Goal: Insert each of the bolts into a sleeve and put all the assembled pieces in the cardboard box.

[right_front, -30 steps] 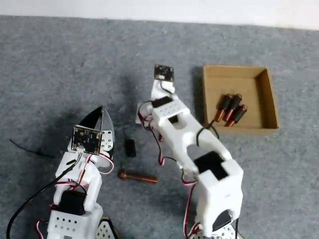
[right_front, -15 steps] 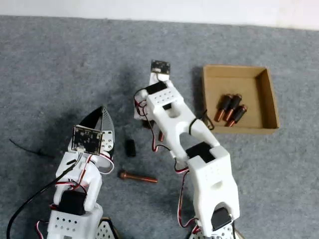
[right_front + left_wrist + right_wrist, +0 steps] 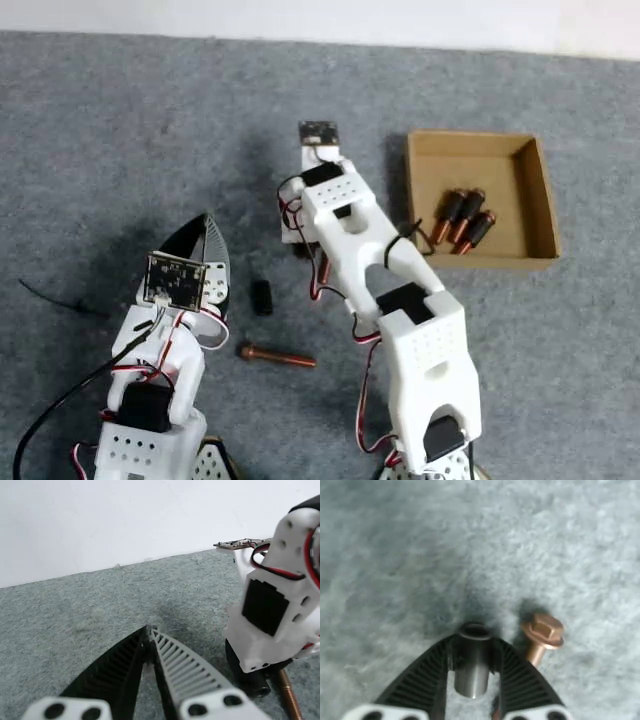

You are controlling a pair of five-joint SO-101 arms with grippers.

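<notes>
In the right wrist view my right gripper [image 3: 473,641] is shut on a black sleeve [image 3: 472,667] low over the carpet, and a copper bolt [image 3: 541,632] lies right beside it. From above, the right arm [image 3: 335,205] stretches over that spot, just left of the cardboard box [image 3: 530,170]. Three assembled pieces [image 3: 460,222] lie in the box. A second black sleeve [image 3: 261,296] and a second copper bolt [image 3: 277,355] lie on the carpet between the arms. My left gripper [image 3: 207,232] is shut and empty, left of that sleeve, its fingertips [image 3: 149,629] meeting.
Grey carpet covers the table up to a white wall at the back. A thin black cable [image 3: 55,300] lies at the far left. The right arm's white wrist housing [image 3: 272,615] stands close to my left gripper.
The right arm has stayed over the spot by the bolt. The left arm, the loose sleeve and the loose bolt have not moved.
</notes>
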